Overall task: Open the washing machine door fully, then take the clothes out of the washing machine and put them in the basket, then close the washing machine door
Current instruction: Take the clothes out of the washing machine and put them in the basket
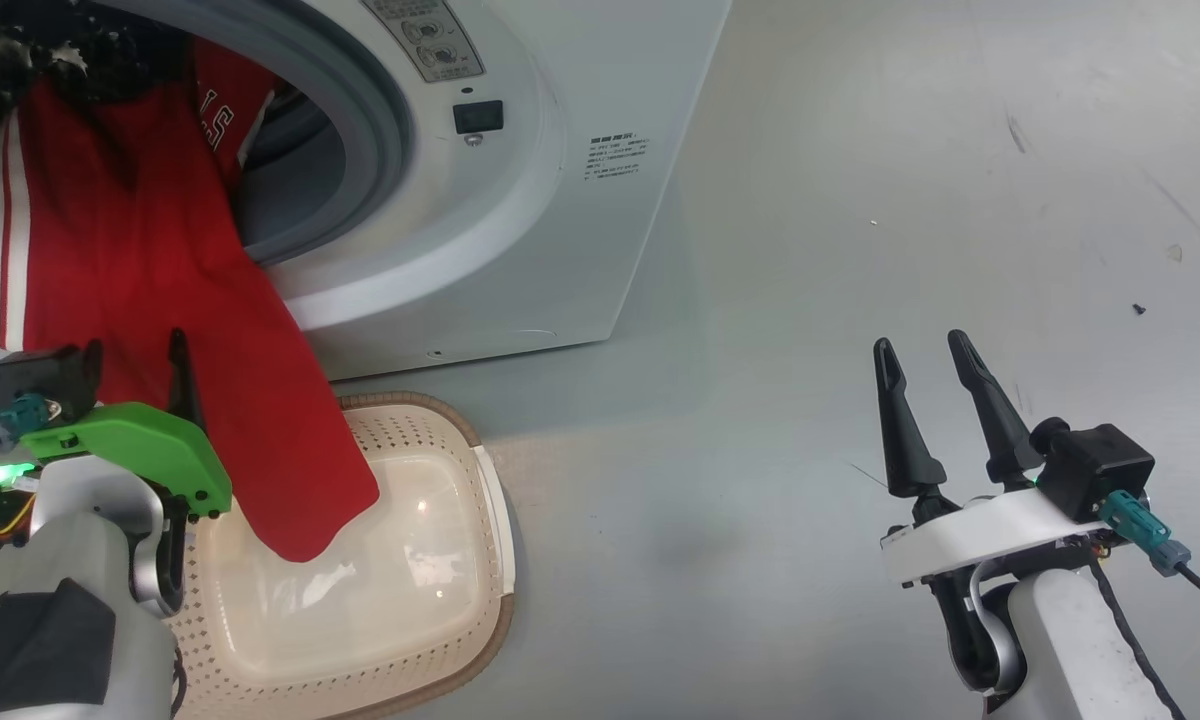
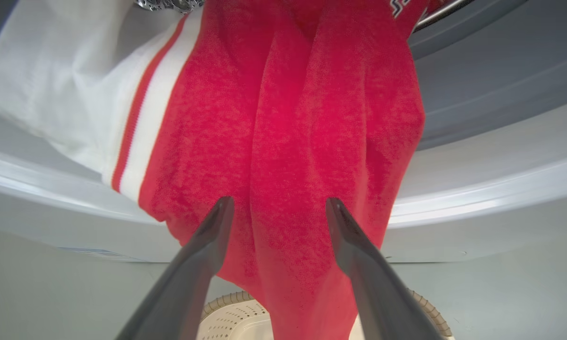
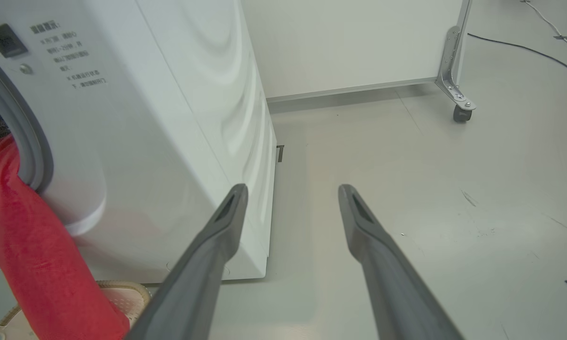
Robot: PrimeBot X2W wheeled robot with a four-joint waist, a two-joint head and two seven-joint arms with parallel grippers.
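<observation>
Spreading its two dark fingers wide, the left gripper (image 1: 132, 365) (image 2: 279, 204) grips nothing. The clothes (image 1: 150, 250) (image 2: 283, 118) hang just beyond its tips as a red fold with a white stripe, and whether the fingers touch the cloth cannot be told. Under that gripper sits the basket (image 1: 495, 500) (image 2: 231, 321), with the garment's lower end dangling into it and the forearm covering its near left side. Above and ahead of the gripper, the washing machine (image 1: 560, 200) has its drum mouth open. The frame edge cuts off the mouth's top, and the cloth covers its lower lip. The white lettering on the garment is only partly readable. Well off to the right, the right gripper (image 1: 922, 348) (image 3: 292, 189) hovers over bare floor with its fingers equally wide apart and empty. Beyond it are the washer's side, a castor (image 3: 463, 113) and a cable (image 3: 515, 45).
</observation>
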